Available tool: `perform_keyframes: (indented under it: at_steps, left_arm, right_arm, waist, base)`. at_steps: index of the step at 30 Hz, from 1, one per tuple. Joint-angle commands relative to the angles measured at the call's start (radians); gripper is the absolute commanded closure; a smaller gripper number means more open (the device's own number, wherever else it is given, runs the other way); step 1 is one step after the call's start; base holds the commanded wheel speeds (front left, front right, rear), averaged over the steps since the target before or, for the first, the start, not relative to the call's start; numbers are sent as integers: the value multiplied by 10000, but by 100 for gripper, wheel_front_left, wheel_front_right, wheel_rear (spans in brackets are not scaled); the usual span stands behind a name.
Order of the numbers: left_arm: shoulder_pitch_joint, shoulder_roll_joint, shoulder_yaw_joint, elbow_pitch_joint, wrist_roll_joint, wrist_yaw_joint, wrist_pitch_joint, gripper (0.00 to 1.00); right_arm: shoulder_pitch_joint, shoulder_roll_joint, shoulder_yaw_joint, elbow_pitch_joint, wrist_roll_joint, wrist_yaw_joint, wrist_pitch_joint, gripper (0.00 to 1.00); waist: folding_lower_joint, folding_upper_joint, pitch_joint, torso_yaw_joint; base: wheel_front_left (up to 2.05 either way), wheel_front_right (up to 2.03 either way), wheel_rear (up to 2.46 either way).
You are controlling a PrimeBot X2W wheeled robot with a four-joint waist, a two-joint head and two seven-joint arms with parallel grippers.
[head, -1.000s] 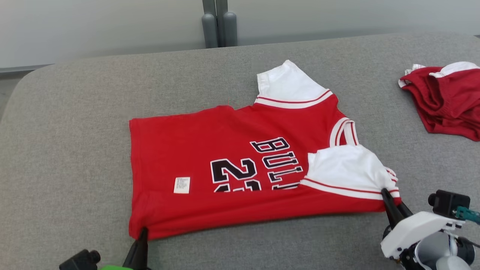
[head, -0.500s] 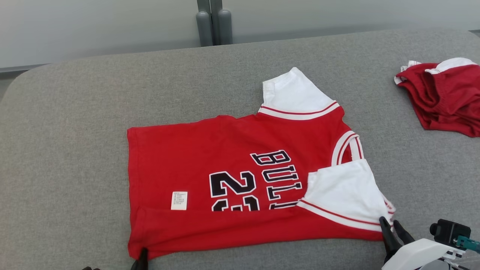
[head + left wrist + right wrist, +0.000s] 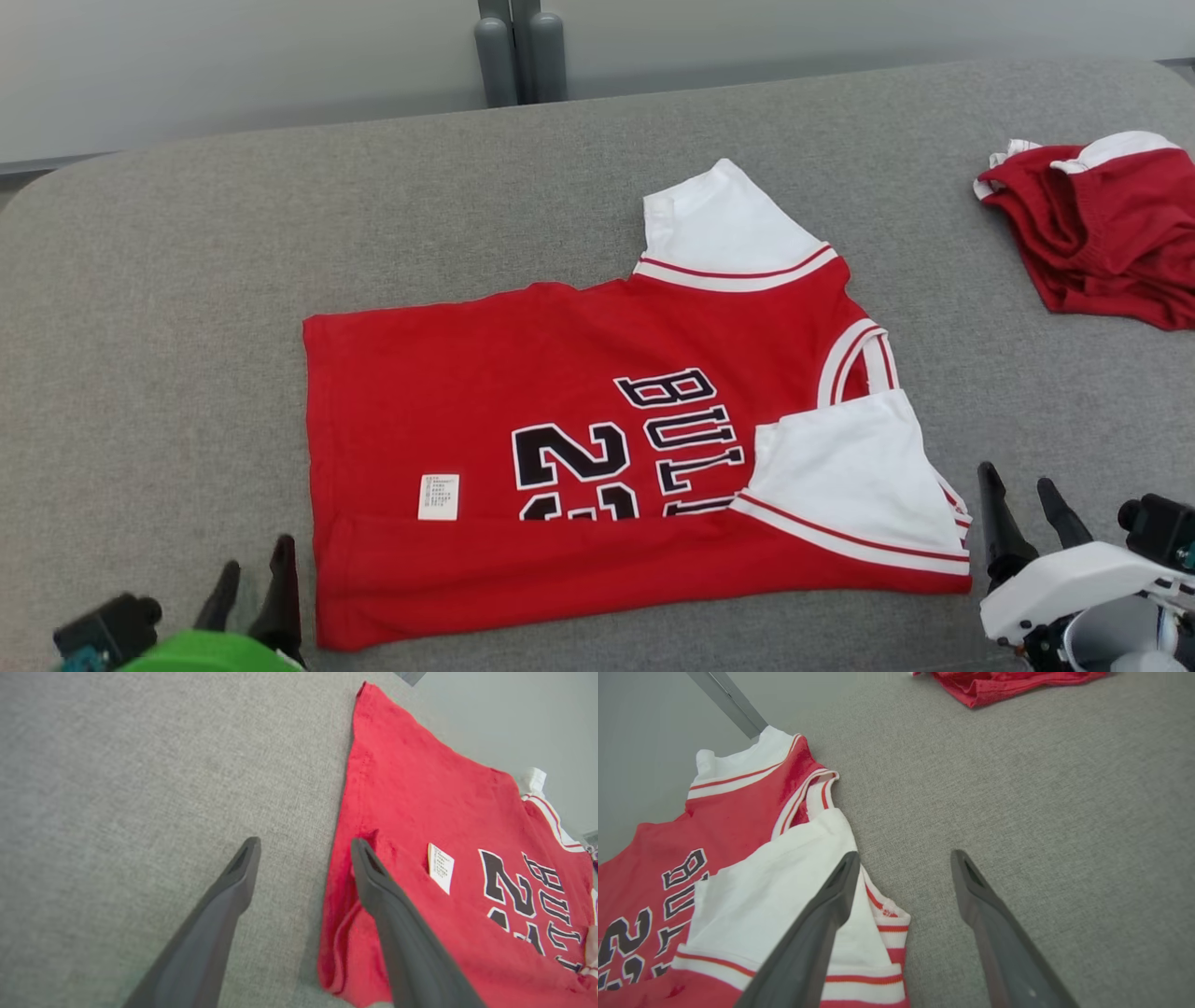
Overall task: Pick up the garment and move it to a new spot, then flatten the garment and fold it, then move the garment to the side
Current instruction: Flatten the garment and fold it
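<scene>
Red jersey lies mid-frame, bottom edge folded over; left gripper lower left, right gripper lower right, both spread, empty; next fold wants level, matched pinches.

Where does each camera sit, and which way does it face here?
Head view: on the head, looking forward and down at the red-and-white jersey on the grey fabric surface; left gripper lower left, right gripper lower right.
Left wrist view: along its open fingers at the jersey's white label.
Right wrist view: along its open fingers at the white sleeve.
Shared: head and right wrist views show the crumpled red garment.
</scene>
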Motion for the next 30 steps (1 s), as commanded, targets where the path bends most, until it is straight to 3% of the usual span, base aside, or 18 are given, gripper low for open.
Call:
perform_keyframes:
  at_steps: [1,8,16,30]
  left_arm:
    - [-438,261,-43,-151,267,69,92,0]
    - [-2565,972,-647,-132,1282,232,853,0]
    - [-5117,1533,-1413,1590,2229,105,1800,0]
    - [-6932,1947,-2003,3717,2903,-172,2102,0]
  right_arm:
    - [-200,-23,40,-170,-128,-4,-25,0]
    - [-897,-20,539,-765,-418,-3,237,0]
    - [-2019,-220,1711,-998,-544,-3,503,0]
    - [-2836,-722,2474,-611,-220,-3,319,0]
  waist:
    - [0,0,72,-33]
    - [0,0,578,-167]
    - [0,0,1448,-569]
    - [0,0,2075,-925]
  base:
    - [0,0,0]
    - [0,0,0]
    - [0,0,0]
    - [0,0,0]
